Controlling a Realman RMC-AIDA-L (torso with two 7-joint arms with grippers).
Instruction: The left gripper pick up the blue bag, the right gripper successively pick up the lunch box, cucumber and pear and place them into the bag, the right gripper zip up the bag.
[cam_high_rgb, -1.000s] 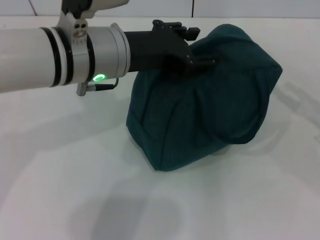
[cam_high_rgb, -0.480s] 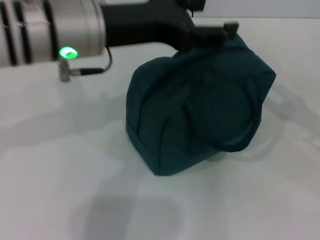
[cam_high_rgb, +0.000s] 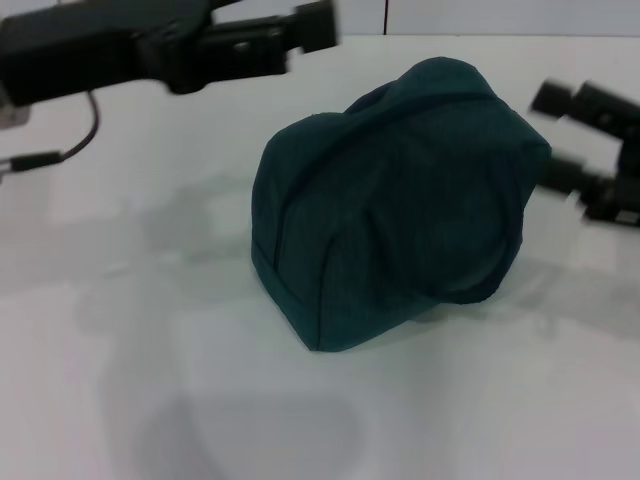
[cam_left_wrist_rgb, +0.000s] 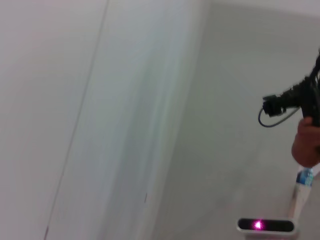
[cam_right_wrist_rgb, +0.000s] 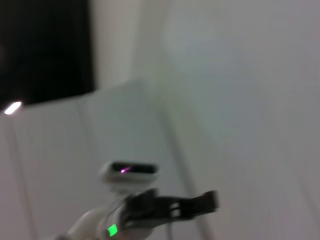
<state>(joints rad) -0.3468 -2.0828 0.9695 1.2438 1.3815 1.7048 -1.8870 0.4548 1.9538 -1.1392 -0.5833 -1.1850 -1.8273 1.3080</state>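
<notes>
The blue bag (cam_high_rgb: 400, 200) sits slumped on the white table (cam_high_rgb: 150, 350), its top folded over. No zipper pull or handles show. My left gripper (cam_high_rgb: 305, 38) is open and empty, raised above the table to the upper left of the bag and clear of it. It also shows in the right wrist view (cam_right_wrist_rgb: 172, 205). My right gripper (cam_high_rgb: 565, 137) is open and empty just off the bag's right side, its fingers (cam_high_rgb: 555, 97) spread and pointing at the bag. The lunch box, cucumber and pear are out of view.
The left wrist view looks at a wall, with a person's hand (cam_left_wrist_rgb: 305, 142) and a sensor bar with a pink light (cam_left_wrist_rgb: 265, 225). The right wrist view shows the robot's head camera (cam_right_wrist_rgb: 129, 170).
My left gripper let go of the bag's top and pulled away up and to the left. My right gripper came into view at the right edge. The bag settled slightly.
</notes>
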